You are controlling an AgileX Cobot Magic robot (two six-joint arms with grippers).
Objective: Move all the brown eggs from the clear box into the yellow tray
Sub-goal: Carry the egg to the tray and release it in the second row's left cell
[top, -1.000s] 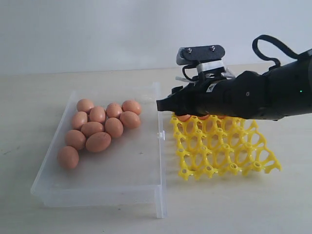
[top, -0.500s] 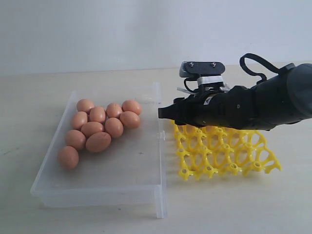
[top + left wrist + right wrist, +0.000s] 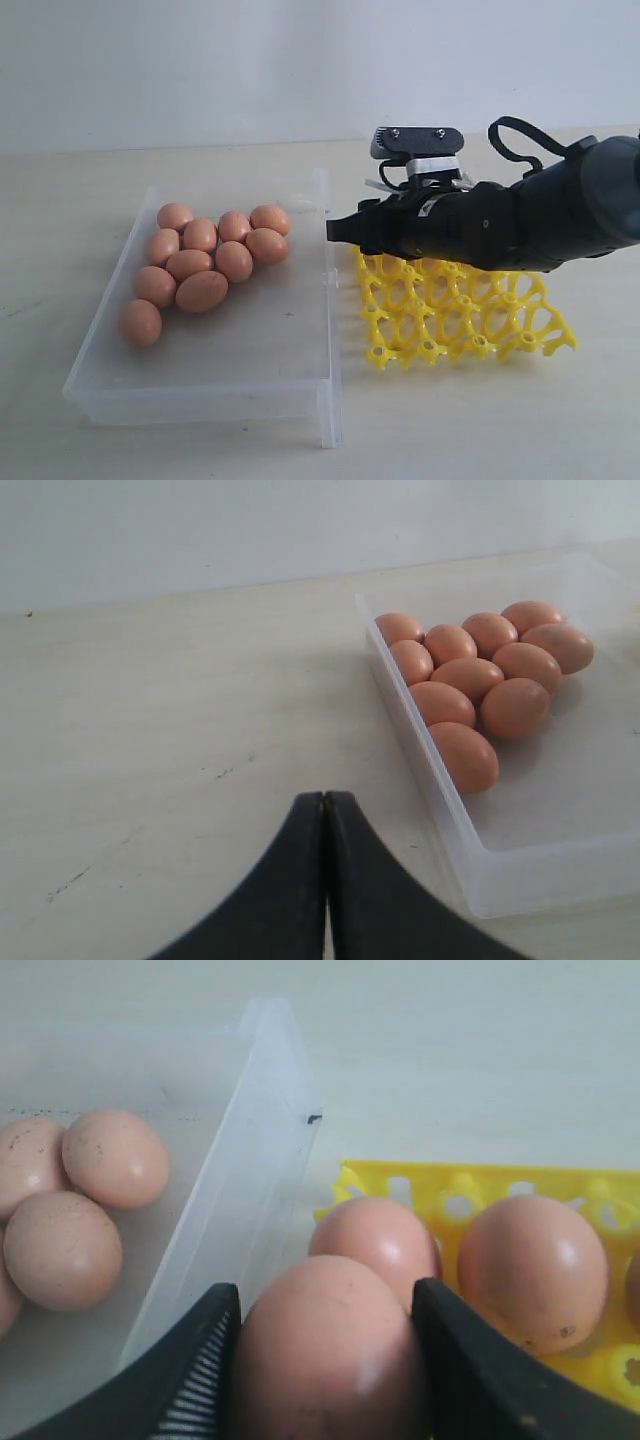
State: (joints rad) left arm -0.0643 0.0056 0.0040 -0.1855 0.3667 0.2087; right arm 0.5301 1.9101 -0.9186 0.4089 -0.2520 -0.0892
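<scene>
The right gripper [image 3: 322, 1310] is clamping a brown egg [image 3: 325, 1355] between its two dark jaws, which are standing wide apart and pressing on the egg's two sides. In the exterior view the right arm [image 3: 520, 220] is reaching in from the right, and the gripper's tip is hanging over the far left corner of the yellow tray [image 3: 450, 320], close to the right wall of the clear box [image 3: 270, 335].

The right wrist view is showing two seated eggs [image 3: 533, 1265] resting in cups along the tray's far edge, just beyond the held one; a sliver of something orange-brown is showing at the picture's edge, too little to name.

Eleven brown eggs [image 3: 234, 261] are lying in the clear box, packed together and touching in its far left part, while the near and right parts of its floor are lying bare. The box is sitting on the pale table [image 3: 480, 420], left of the tray and just beside it.

The left gripper [image 3: 325, 815] is hovering over bare table to the left of the box, its jaws pressed together with nothing between them.
</scene>
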